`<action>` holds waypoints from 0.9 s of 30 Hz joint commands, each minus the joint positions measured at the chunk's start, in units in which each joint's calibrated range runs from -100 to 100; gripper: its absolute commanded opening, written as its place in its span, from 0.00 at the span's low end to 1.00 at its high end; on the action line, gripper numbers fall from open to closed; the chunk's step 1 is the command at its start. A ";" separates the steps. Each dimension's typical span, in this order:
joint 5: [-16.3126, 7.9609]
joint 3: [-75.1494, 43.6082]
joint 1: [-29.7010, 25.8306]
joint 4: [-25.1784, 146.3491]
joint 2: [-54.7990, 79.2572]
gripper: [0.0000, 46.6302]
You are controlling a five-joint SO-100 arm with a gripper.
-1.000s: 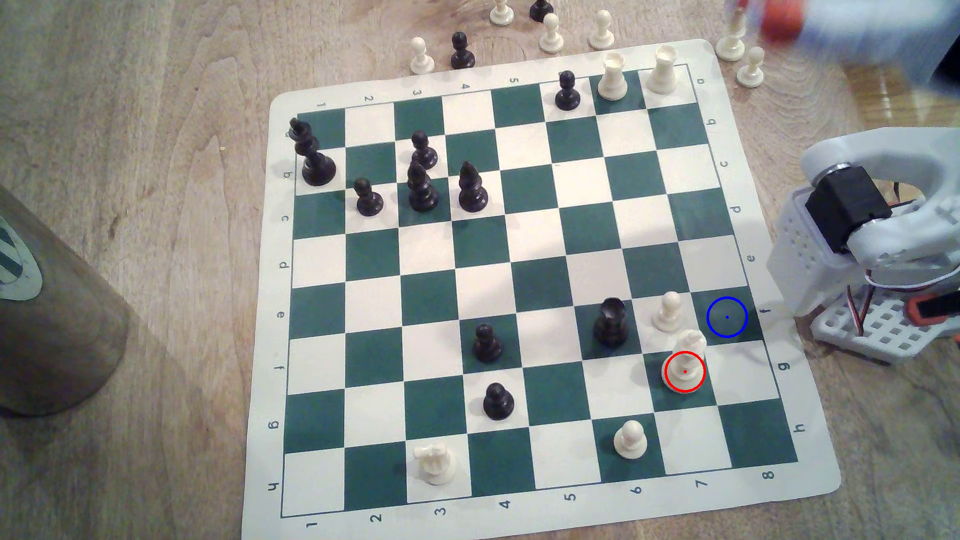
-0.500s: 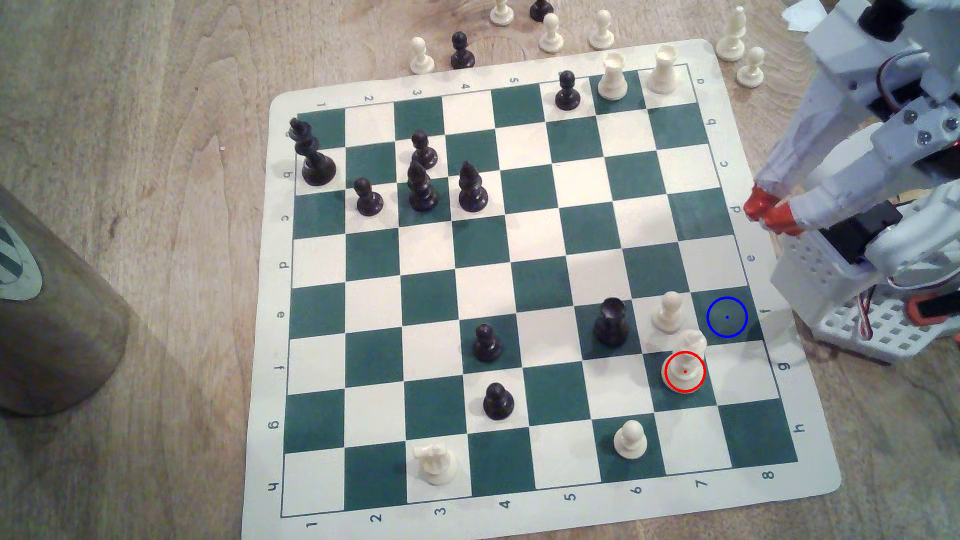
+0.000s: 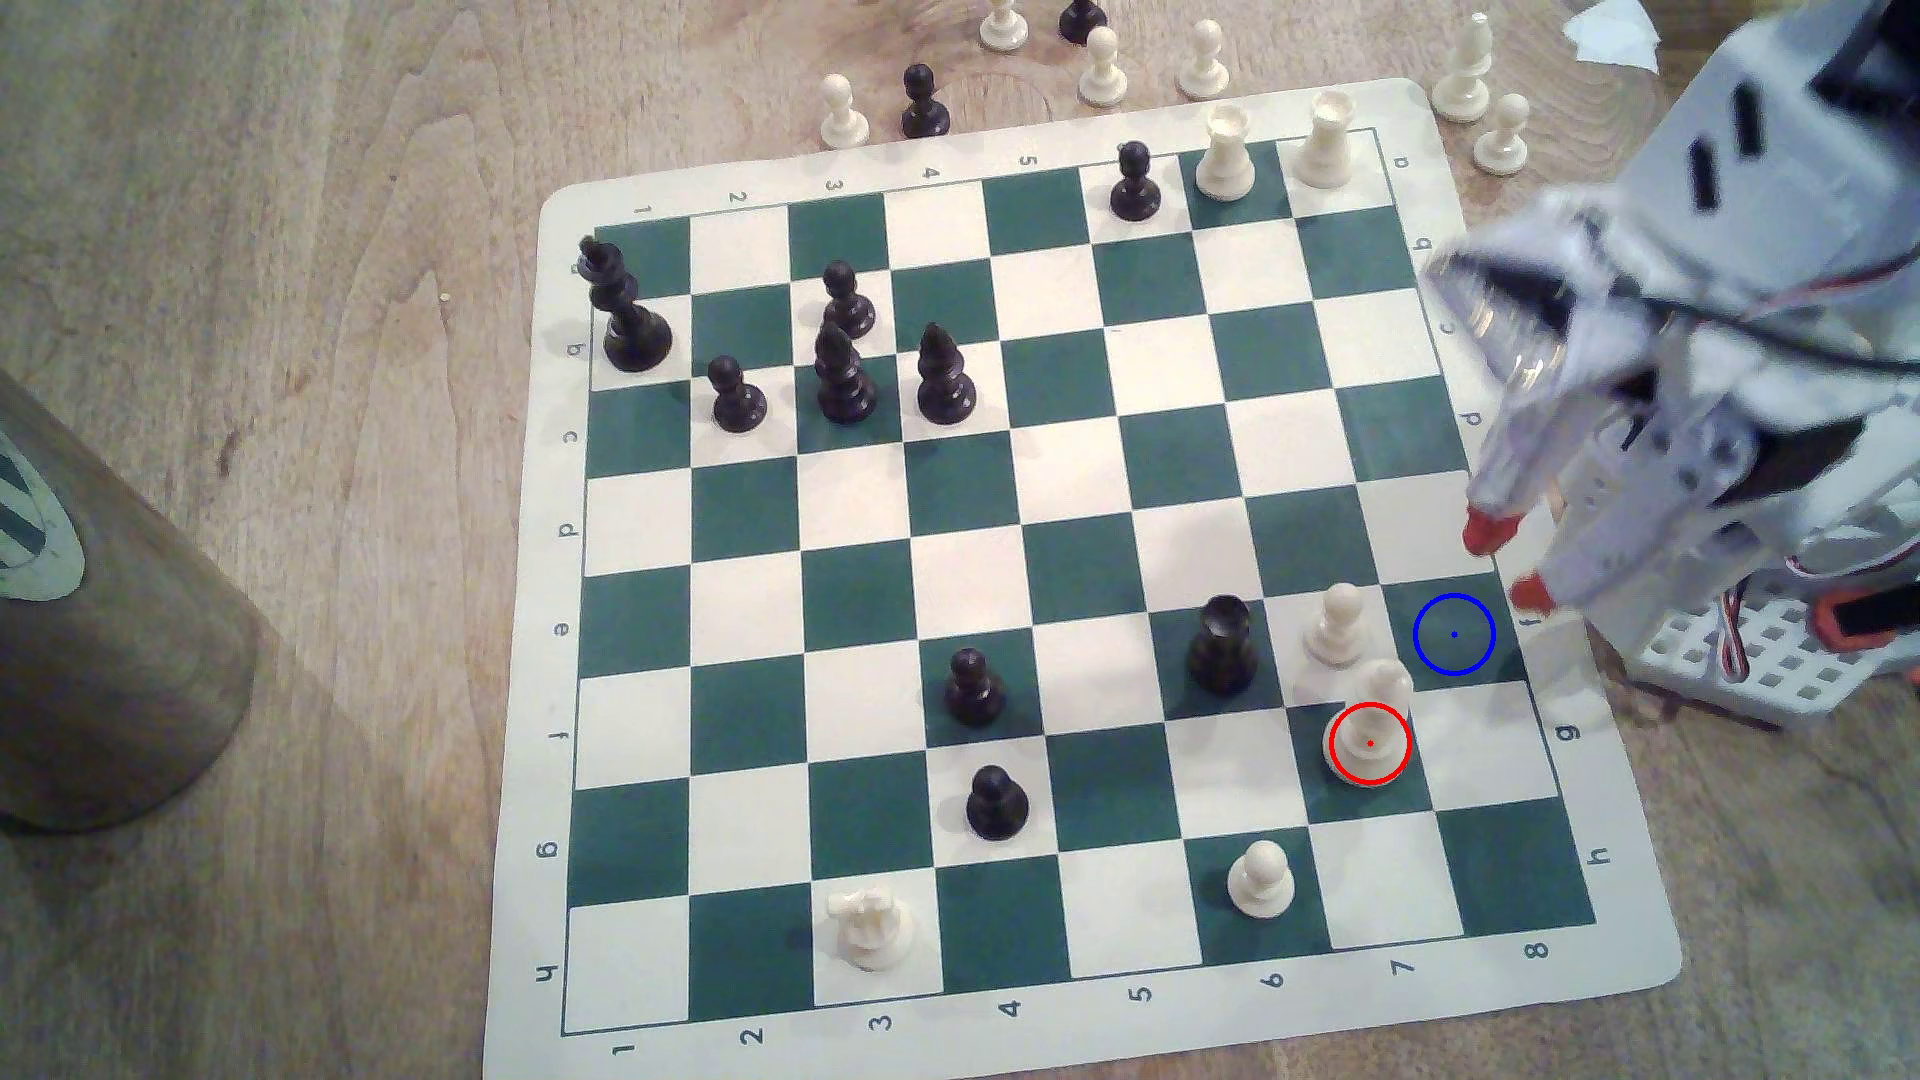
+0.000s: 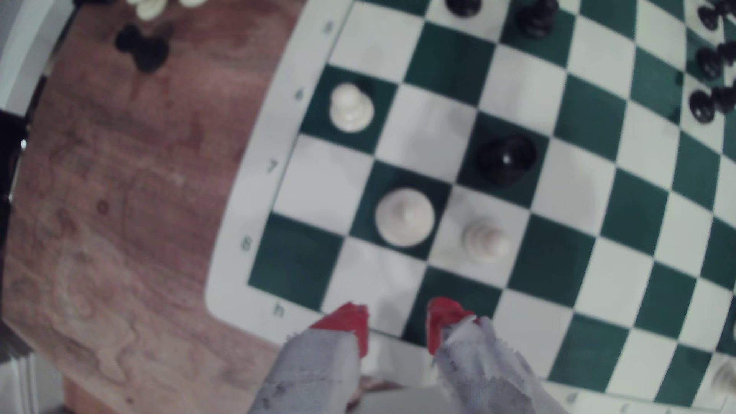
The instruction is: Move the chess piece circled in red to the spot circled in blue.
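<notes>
The chess piece circled in red [image 3: 1377, 706] is a tall cream piece on a dark green square near the board's right edge in the exterior view. From the wrist it appears from above as a round cream base [image 4: 404, 217]. The spot circled in blue [image 3: 1454, 633] is a bare green square diagonally beside it, the green square [image 4: 462, 284] in the wrist view. My gripper [image 3: 1507, 563] hangs over the board's right rim, just beyond the blue ring. It is open, and the gripper [image 4: 396, 318] holds nothing between its red fingertips [image 4: 346, 320].
A cream pawn [image 3: 1337, 623] stands right next to both the red-circled piece and the blue ring. A black rook [image 3: 1223, 644] is one square further left. The arm's white base [image 3: 1745, 665] sits off the board's right side. Captured pieces [image 3: 1465, 73] stand beyond the far edge.
The gripper has come down along the board's right edge, from beside row d to just above the blue ring. Its red tips now stand further apart.
</notes>
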 commanded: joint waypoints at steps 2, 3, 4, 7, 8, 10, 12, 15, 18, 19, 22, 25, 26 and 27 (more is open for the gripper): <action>-0.05 3.84 -0.43 1.27 -0.21 0.31; -0.10 4.29 -0.43 1.27 -0.21 0.33; -0.15 4.83 -0.43 0.78 -0.13 0.36; -0.15 4.92 -0.43 0.62 1.40 0.38; -0.15 5.38 -0.35 0.46 2.08 0.39; -0.10 6.47 -0.12 -0.20 2.25 0.42; -0.05 8.01 -0.04 -2.00 2.59 0.43; -0.15 10.00 -0.20 -5.77 4.80 0.44; -0.15 10.82 0.27 -9.04 6.66 0.44; 0.00 11.36 0.51 -9.86 7.00 0.44; -0.15 12.72 0.82 -13.14 9.13 0.43; -0.15 13.54 0.74 -15.19 10.65 0.43; -0.15 13.63 0.90 -15.92 12.44 0.42; -0.15 13.72 1.05 -16.17 13.03 0.42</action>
